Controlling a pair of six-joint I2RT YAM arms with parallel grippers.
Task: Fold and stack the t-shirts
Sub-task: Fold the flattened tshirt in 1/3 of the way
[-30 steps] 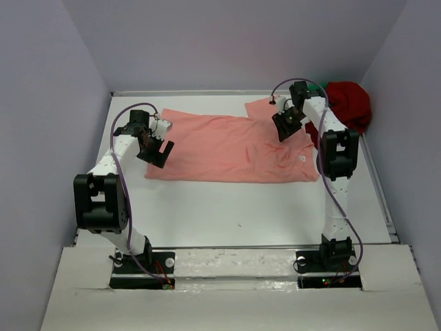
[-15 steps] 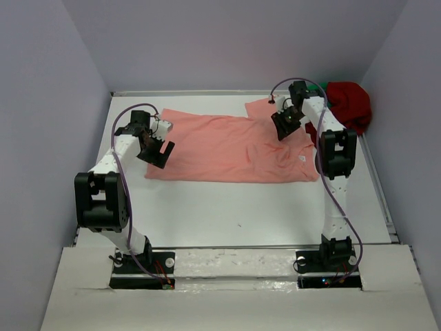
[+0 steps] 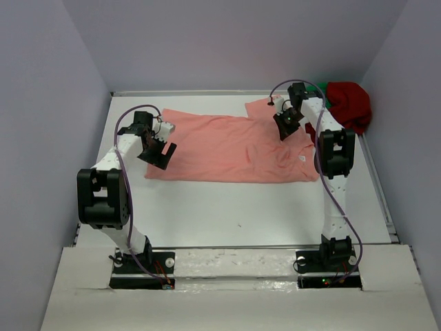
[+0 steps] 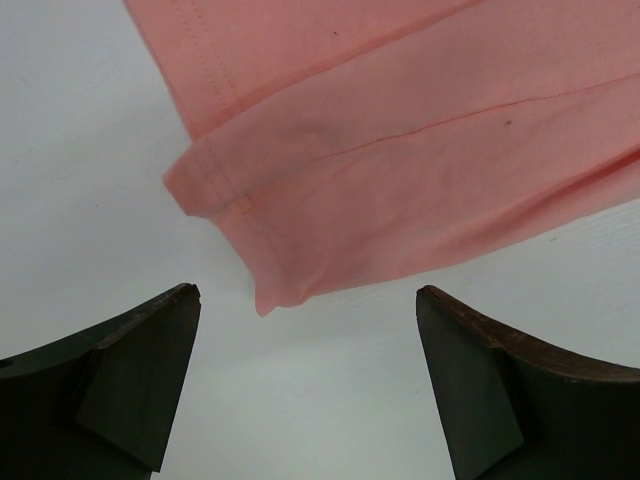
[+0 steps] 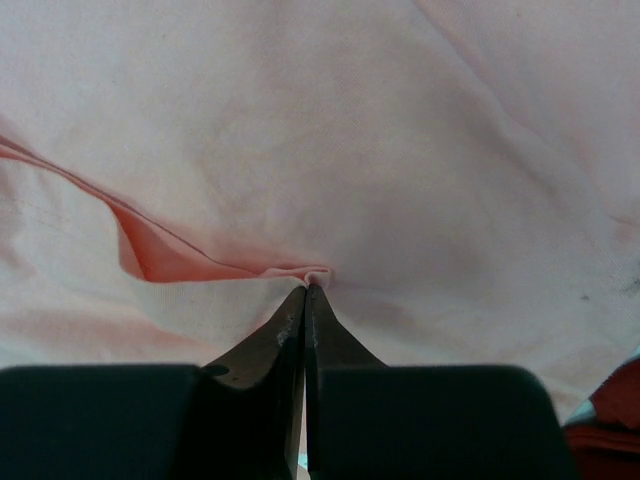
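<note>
Plainly, the job is still early on, with a first fold made. The salmon-pink cloth t-shirt (image 3: 234, 148) lies across the far half of the white bench (image 3: 241, 207), with its near side already folded over lengthwise. The right pincer (image 5: 307, 290) is closed tight on a small ridge of this shirt's fabric, up near its far right sleeve. The left pincer (image 3: 162, 155) hangs with its jaws wide apart and empty, above the hem corner at the shirt's near left end, which is slightly doubled over. The dark red crumpled cloth shirt (image 3: 350, 103) and a sliver of the green cloth shirt (image 3: 324, 88) sit bunched in the far right corner, unfolded. The other folds and the stacking remain.
</note>
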